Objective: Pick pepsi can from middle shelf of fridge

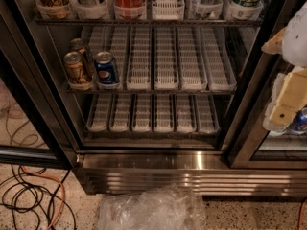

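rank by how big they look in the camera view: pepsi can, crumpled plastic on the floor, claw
1. crumpled plastic
2. claw, at the right edge; nearer the camera, so unsure
3. pepsi can

Dark-blue pepsi can (106, 69) beside brown-gold cans (76, 69) on white slotted trays (165, 56); cream gripper (284, 110) at right edge.

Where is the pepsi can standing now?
In the camera view the pepsi can stands at the front left of the middle shelf, right of a brown-gold can; the end effector is far right.
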Motion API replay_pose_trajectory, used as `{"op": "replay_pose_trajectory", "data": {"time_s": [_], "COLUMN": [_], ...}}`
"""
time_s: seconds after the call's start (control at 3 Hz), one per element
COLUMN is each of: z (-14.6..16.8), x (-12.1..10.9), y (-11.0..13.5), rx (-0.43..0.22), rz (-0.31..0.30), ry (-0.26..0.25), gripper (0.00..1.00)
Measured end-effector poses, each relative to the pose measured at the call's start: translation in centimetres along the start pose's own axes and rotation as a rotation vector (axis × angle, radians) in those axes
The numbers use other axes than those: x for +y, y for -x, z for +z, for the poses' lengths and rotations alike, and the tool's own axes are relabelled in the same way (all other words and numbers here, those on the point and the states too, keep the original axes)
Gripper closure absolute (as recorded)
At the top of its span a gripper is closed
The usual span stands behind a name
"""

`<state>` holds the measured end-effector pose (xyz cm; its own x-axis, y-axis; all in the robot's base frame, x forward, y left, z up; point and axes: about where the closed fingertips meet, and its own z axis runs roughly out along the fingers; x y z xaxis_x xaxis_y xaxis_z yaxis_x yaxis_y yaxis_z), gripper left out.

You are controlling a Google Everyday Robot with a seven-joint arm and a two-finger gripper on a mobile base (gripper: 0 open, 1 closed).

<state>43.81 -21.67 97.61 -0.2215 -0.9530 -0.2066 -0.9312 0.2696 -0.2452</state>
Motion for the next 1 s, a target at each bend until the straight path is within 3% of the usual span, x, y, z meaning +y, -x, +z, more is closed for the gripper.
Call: {"op": "replay_pose_trajectory", "data": {"time_s": [0.67, 1.0], "z": [0.2, 1.7], "x": [0.0, 0.4], "y": [0.2, 0.7], "rx": [-0.026, -0.135], "rz": [0.014, 0.059], "ry": [-0.007, -0.022], "gripper": [0.00, 0.00]}}
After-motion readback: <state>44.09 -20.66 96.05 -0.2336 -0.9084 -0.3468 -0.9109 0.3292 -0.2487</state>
